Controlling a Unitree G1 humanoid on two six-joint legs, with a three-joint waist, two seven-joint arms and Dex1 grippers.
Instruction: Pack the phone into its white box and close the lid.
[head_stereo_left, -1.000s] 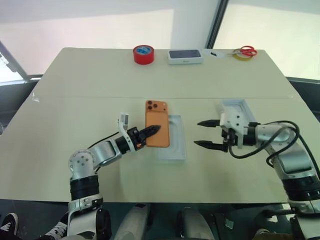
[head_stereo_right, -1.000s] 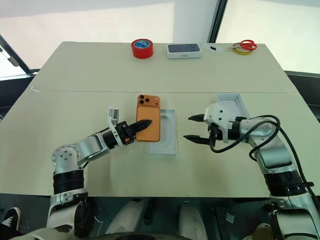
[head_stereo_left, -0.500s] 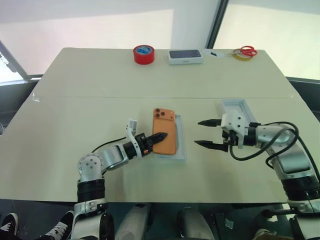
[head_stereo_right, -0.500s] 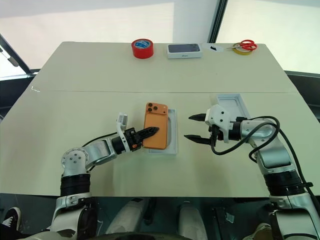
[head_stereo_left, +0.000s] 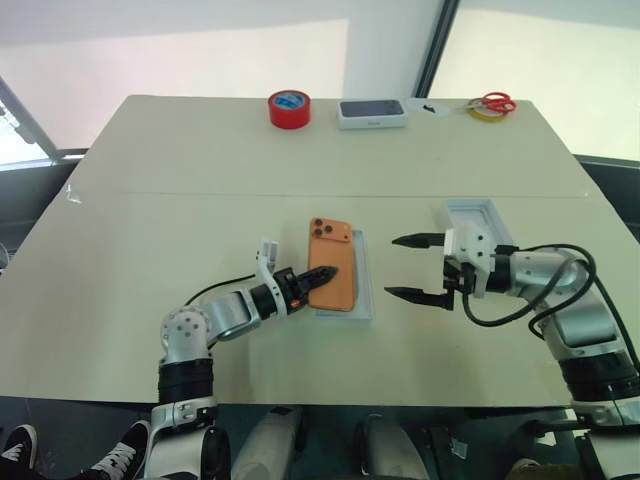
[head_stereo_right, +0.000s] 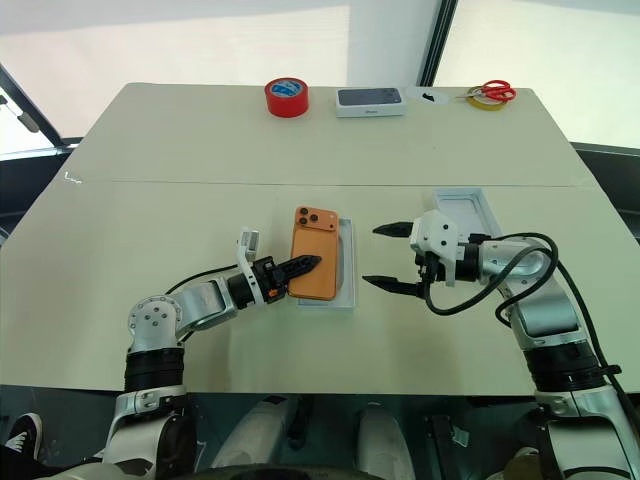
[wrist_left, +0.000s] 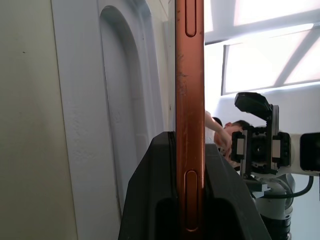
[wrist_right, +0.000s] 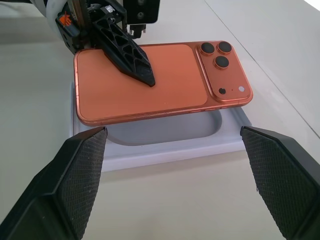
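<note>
One worktop, cream, with a seam across its middle. One orange phone, back up, three lenses at the far corner, pinched along its left long edge by the left tool; fingers clenched flat on either face, the edge-on grip plain in the left wrist view. Phone held over, and partly overlapping, one shallow white tray with a rounded recess, its right rim and near end exposed; whether phone touches tray cannot be told. One right tool just right of the tray, pointing toward the phone, two black fingers spread wide, grasping nothing; in the right wrist view both textured pads stop short of the phone, without contact. One more shallow white tray-like piece lying flat behind the right wrist, partly hidden by it; box or lid cannot be told from here. Along the far edge, well apart from the work: one red tape roll, one white box with a dark phone picture on top, one pair of red-handled scissors lying over one yellowish tape ring, one small dark item beside them, too small to identify.
</note>
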